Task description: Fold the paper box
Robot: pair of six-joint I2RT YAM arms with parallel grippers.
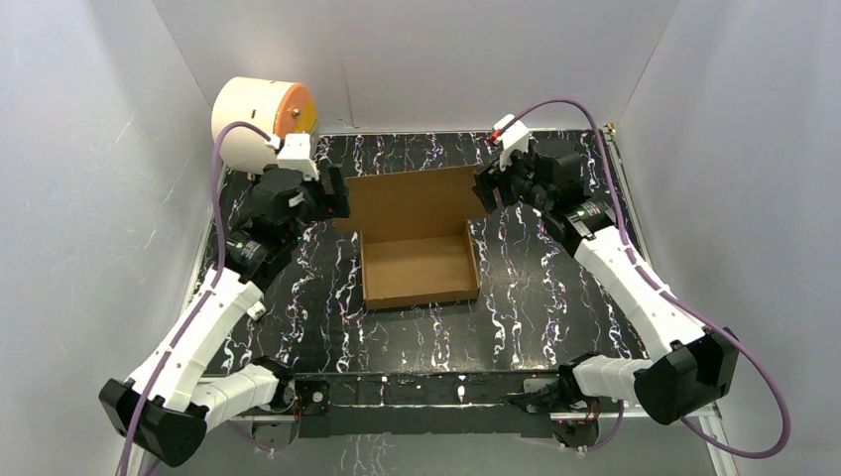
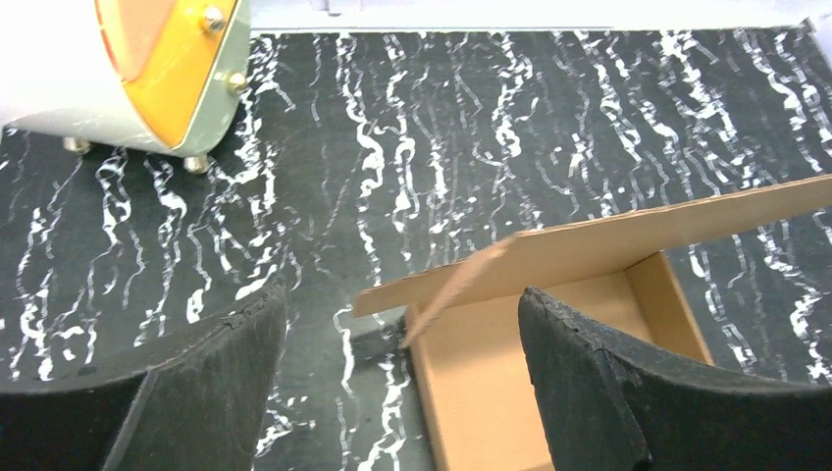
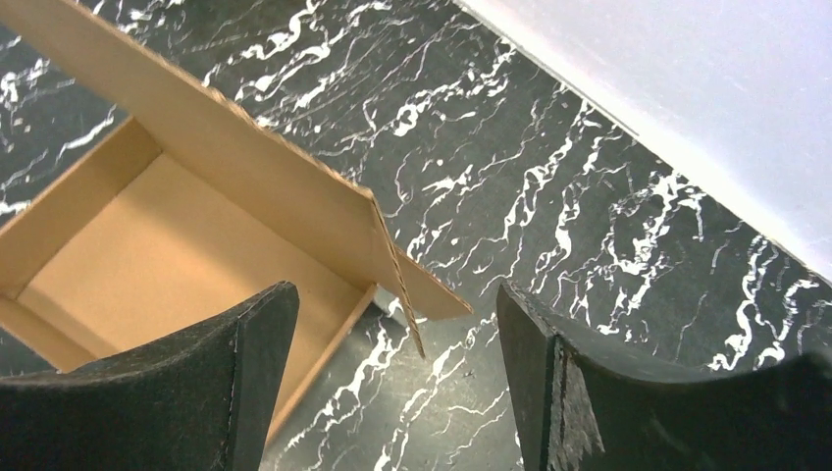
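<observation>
Top external: paper box (image 1: 420,270) formed, lid flap (image 1: 407,203) raised at far side. Left gripper (image 1: 335,191) and right gripper (image 1: 488,186) flank its corners, both spread wide, gripping nothing.

Resting on the black, white-veined table (image 1: 536,297): the paper box (image 1: 421,273) in the middle, the cream cylinder (image 1: 253,114) at the far-left corner.
</observation>
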